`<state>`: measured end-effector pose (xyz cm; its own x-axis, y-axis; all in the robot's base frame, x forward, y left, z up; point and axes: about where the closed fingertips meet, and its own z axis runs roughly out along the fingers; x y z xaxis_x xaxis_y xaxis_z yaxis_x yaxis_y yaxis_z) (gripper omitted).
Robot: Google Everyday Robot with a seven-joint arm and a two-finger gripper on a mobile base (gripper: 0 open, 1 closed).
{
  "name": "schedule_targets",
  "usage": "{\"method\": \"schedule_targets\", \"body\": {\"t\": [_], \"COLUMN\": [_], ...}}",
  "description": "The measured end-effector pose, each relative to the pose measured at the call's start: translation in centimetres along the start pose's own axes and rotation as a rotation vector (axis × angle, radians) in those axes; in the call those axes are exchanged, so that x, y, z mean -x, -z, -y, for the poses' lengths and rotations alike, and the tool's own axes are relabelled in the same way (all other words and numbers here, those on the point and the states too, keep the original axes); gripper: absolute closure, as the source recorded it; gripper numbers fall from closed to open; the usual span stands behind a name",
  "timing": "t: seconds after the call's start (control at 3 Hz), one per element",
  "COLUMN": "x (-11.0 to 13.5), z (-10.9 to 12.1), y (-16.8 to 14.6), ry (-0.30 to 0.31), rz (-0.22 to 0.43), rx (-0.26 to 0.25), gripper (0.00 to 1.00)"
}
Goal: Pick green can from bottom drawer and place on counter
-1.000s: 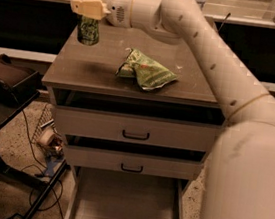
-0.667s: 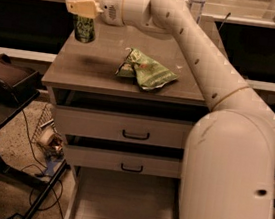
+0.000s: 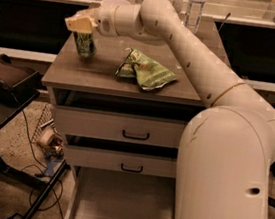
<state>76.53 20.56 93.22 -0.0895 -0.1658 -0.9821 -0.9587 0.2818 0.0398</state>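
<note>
My gripper (image 3: 81, 27) clenched on green can (image 3: 85, 45), over counter's (image 3: 106, 79) left side. Snack bag (image 3: 147, 71) lies right. Bottom drawer (image 3: 120, 200) open.

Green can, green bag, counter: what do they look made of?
The green can looks like thin printed metal, dark green; its top is hidden by the claw gripping it at the far-left corner of the counter. The green bag: crinkled plastic film, going by sharp creases and sheen. The counter: probably laminate, grey-brown, glossy, lightly scuffed.
</note>
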Motion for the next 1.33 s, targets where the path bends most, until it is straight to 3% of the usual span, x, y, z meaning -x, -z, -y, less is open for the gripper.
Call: {"method": "schedule_targets", "body": {"t": [0.33, 1.33], "x": [-3.00, -2.58], "z": [-1.15, -1.19], "y": [-1.05, -0.99], "ry": [-0.055, -0.055], "rz": [-0.036, -0.036], "rx": [0.018, 0.018], "gripper": [0.97, 0.28]}}
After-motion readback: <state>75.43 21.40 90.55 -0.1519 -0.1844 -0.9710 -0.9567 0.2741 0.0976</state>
